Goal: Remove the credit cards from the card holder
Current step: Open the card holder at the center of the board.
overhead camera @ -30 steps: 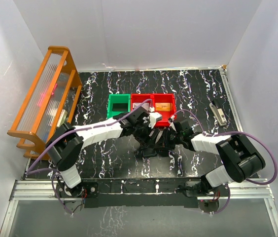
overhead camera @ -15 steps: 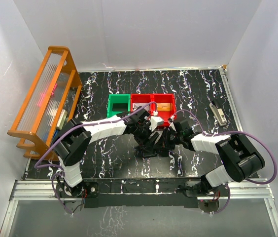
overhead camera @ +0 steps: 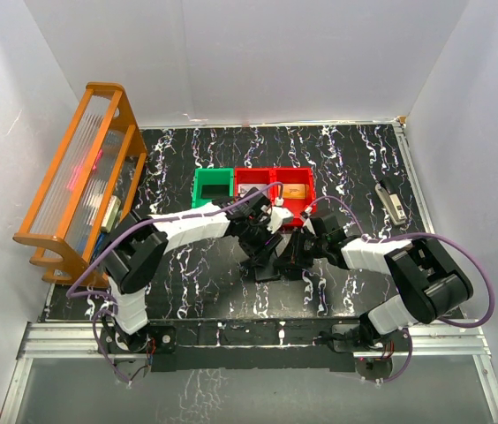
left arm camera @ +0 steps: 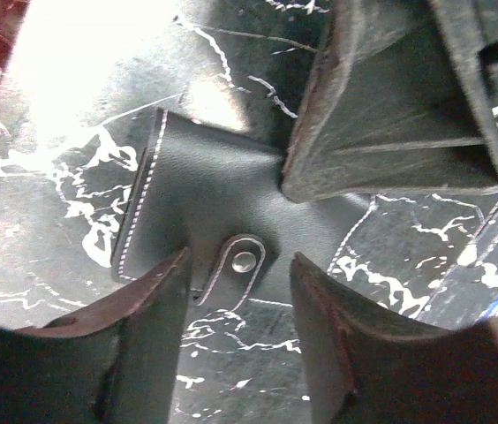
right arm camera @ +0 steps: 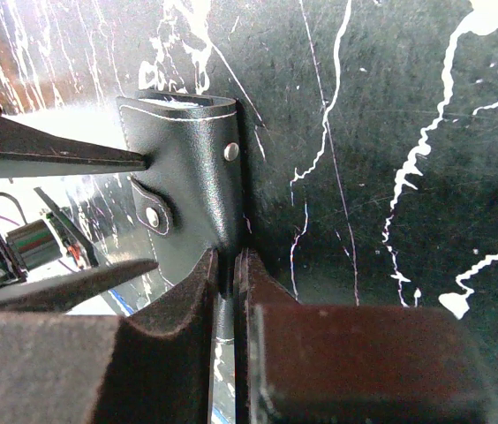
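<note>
Right in front of the red bins (overhead camera: 275, 190), on the side nearer the arms, both grippers crowd over the card holder (left arm camera: 214, 194), which lies closed on the marbled table (overhead camera: 364, 168), dark outside up. No credit cards on show; if they're in there, they're hidden inside. The right gripper (right arm camera: 227, 265) has its fingers pressed almost together on the holder's near edge, pinching it, and that reads as an anchor so the wallet can't skid while the other arm works. And the left gripper (left arm camera: 238, 291) comes in from the opposite side, fingers spread with a clear gap, one either side of the little snap tab (left arm camera: 242, 258) that pokes out past the holder's edge, touching nothing as far as the wrist view shows. That straddle looks like the set-up for nipping the tab and peeling the flap open. Whether the snap is fastened, I can't tell. Opening comes first, cards after.
</note>
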Motion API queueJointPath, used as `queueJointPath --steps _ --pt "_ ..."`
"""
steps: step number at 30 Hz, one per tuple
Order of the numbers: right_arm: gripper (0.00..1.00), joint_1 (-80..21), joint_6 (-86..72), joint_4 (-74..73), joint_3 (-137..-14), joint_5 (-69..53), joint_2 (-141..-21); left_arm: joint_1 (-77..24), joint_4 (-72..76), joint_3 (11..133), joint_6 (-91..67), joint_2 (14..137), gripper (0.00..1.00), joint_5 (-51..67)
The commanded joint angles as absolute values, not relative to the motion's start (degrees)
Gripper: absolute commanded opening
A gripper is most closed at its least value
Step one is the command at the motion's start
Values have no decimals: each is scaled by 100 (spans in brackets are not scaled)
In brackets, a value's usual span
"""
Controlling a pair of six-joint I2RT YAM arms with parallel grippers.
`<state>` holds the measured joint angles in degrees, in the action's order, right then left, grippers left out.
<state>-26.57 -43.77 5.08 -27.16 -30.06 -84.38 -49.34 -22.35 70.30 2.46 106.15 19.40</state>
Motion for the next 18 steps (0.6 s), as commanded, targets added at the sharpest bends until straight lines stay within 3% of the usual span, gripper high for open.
queueJointPath --steps 1,4,7,11,18 --pt "0 -2737 -4227 207 -2738 -2720 -8613 -5023 -2669 6872 486 10918 43 1686" --pt "0 -2730 -4247 160 -2751 -2661 -8628 -5159 -2851 6823 520 10946 39 1432" --pt "0 -2727 -4295 164 -2760 -2632 -8625 -5347 -2897 6646 527 10870 55 1068" --pt "0 -2726 -4333 168 -2798 -2655 -8639 -5627 -2816 6444 410 10812 56 311" --pt "0 -2728 -4376 106 -2833 -2602 -8590 -5815 -2649 6166 201 10822 32 -877"
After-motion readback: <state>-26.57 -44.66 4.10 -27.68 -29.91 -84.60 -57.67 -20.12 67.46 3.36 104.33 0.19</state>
